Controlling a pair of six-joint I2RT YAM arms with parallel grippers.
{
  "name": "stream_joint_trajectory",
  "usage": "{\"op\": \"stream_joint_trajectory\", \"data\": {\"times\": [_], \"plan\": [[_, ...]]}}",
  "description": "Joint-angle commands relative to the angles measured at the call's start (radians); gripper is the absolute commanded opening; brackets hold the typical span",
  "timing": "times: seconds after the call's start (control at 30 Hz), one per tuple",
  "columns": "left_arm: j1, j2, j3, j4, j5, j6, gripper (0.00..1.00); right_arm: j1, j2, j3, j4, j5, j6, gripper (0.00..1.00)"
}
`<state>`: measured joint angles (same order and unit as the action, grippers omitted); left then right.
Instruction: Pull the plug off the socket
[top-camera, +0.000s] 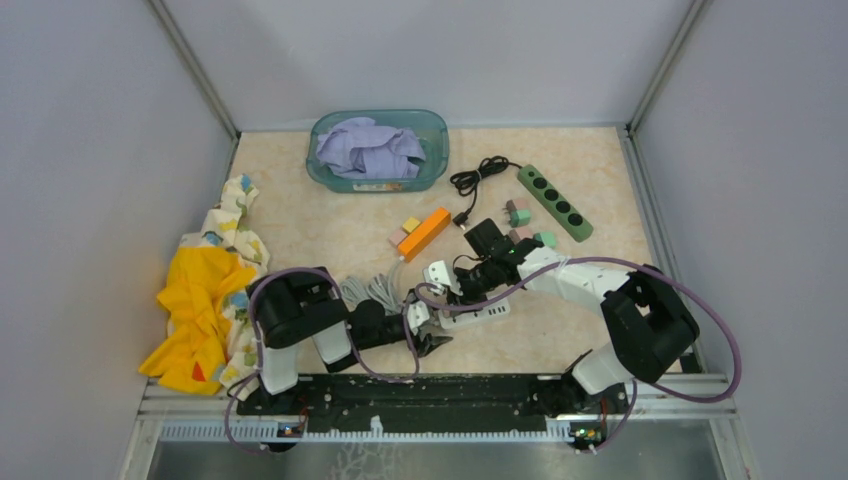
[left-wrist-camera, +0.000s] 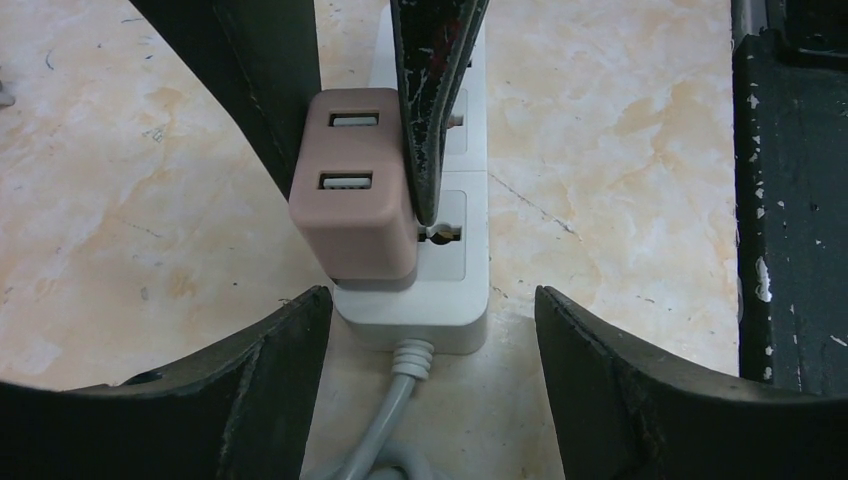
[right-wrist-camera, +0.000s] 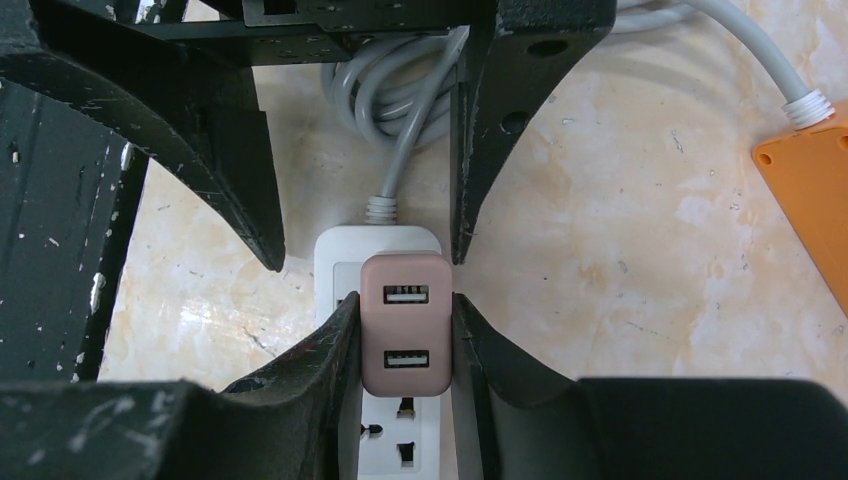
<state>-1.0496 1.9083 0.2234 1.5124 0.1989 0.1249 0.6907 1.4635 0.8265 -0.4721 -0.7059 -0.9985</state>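
A pink two-port USB plug (right-wrist-camera: 407, 325) sits in the end socket of a white power strip (right-wrist-camera: 340, 260). My right gripper (right-wrist-camera: 407, 345) is shut on the plug, one finger on each side. In the left wrist view the plug (left-wrist-camera: 355, 190) stands on the strip (left-wrist-camera: 445, 300) with the right gripper's fingers (left-wrist-camera: 435, 100) clamped on it. My left gripper (left-wrist-camera: 435, 335) is open and straddles the strip's cable end, with a gap on the right side. In the top view both grippers meet at the strip (top-camera: 485, 312) near the table's front middle.
The strip's grey cord (top-camera: 375, 292) is coiled to the left. An orange strip (top-camera: 422, 235), small coloured blocks (top-camera: 518, 212), a green power strip (top-camera: 555, 202), a black cable (top-camera: 478, 178) and a teal basket with cloth (top-camera: 378, 150) lie behind. A yellow cloth (top-camera: 205, 300) lies at left.
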Motion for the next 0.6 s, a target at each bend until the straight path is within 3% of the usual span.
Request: {"op": "stream_joint_trajectory", "data": {"times": [0.0, 0.23, 0.33, 0.47, 0.57], "plan": [[0.0, 0.048, 0.027, 0.169, 0.0, -0.024, 0.79, 0.009, 0.015, 0.031, 0.004, -0.036, 0.005, 0.0], [0.0, 0.074, 0.041, 0.169, 0.006, -0.031, 0.69, 0.009, 0.016, 0.033, 0.003, -0.044, 0.006, 0.0], [0.0, 0.074, 0.039, 0.165, 0.001, -0.032, 0.5, 0.009, 0.016, 0.034, -0.004, -0.047, 0.002, 0.0], [0.0, 0.07, 0.034, 0.153, -0.003, -0.032, 0.23, 0.008, 0.013, 0.034, -0.013, -0.057, -0.005, 0.09], [0.0, 0.069, 0.032, 0.142, -0.001, -0.03, 0.09, 0.009, 0.007, 0.034, -0.014, -0.062, -0.008, 0.17]]}}
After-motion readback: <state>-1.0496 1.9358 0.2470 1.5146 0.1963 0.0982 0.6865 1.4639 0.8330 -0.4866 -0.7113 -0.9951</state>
